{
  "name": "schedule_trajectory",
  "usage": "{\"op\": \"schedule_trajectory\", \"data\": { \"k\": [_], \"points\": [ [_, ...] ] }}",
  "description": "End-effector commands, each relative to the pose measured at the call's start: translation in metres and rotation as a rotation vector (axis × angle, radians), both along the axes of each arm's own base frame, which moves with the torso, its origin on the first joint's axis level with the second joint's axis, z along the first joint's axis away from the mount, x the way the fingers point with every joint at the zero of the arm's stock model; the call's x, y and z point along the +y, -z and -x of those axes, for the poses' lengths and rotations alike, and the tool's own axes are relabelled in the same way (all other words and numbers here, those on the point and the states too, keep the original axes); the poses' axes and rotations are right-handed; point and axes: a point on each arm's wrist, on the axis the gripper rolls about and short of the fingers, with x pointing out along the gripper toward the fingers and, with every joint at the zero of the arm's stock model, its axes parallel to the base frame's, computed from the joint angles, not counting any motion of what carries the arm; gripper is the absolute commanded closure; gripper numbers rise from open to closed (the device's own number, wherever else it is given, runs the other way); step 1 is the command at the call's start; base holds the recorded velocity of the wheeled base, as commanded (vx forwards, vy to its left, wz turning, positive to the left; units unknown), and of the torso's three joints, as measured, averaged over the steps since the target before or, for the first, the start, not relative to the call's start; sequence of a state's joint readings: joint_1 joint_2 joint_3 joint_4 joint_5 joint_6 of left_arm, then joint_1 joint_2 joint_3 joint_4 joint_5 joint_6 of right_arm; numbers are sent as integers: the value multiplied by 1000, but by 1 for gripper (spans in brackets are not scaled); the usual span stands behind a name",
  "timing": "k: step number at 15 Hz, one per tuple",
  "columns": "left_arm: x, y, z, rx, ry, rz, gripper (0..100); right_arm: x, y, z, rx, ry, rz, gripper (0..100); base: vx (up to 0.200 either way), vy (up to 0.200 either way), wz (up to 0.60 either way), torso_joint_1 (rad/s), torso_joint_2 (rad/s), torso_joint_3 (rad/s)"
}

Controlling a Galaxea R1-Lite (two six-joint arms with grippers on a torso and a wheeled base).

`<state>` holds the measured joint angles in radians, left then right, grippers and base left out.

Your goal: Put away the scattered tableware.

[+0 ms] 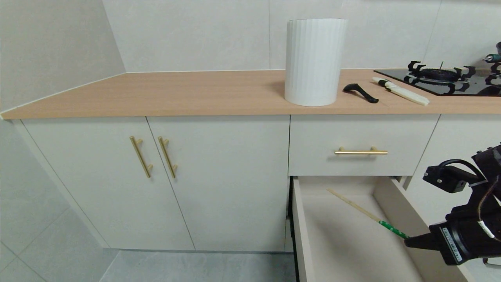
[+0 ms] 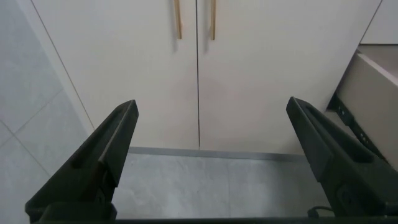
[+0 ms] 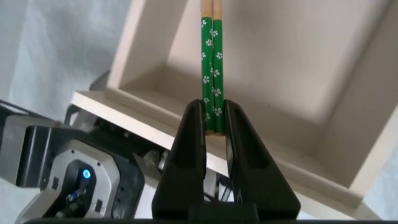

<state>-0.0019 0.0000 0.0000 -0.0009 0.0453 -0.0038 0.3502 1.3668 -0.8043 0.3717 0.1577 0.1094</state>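
My right gripper [image 1: 409,241] hangs over the open lower drawer [image 1: 344,235], shut on a pair of bamboo chopsticks [image 1: 364,211] with green flowered ends. In the right wrist view the chopsticks [image 3: 211,68] run from between the fingers [image 3: 193,134] out over the drawer's floor [image 3: 280,68]. On the wooden counter [image 1: 176,94] lie a black utensil [image 1: 361,93] and a cream-coloured utensil with a black band [image 1: 400,91]. My left gripper [image 2: 211,130] is open, low in front of the closed cabinet doors [image 2: 199,68] above the floor.
A tall white ribbed container [image 1: 314,61] stands on the counter next to the utensils. A black gas hob [image 1: 442,80] occupies the counter's right end. The upper drawer [image 1: 360,145] with a gold handle is closed. Two cabinet doors [image 1: 156,176] on the left are closed.
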Motion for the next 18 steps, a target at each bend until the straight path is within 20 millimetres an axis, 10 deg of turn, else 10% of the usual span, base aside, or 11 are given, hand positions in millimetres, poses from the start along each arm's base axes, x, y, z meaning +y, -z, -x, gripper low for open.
{"op": "schedule_trajectory", "data": {
  "k": [1, 5, 14, 18],
  "points": [
    [0, 0, 0, -2, 0, 1, 0, 3, 8, -7, 39, -3, 13, 100, 0, 0, 0, -7, 66, 46],
    [0, 0, 0, -2, -1, 1, 0, 18, 25, -31, 57, -14, 19, 100, 0, 0, 0, 0, 0, 0],
    [0, 0, 0, -1, -1, 1, 0, 69, 157, -119, 202, 186, 123, 100, 0, 0, 0, 0, 0, 0],
    [0, 0, 0, -1, 0, 1, 0, 79, 183, -133, 207, 232, 131, 100, 0, 0, 0, 0, 0, 0]
  ]
}}
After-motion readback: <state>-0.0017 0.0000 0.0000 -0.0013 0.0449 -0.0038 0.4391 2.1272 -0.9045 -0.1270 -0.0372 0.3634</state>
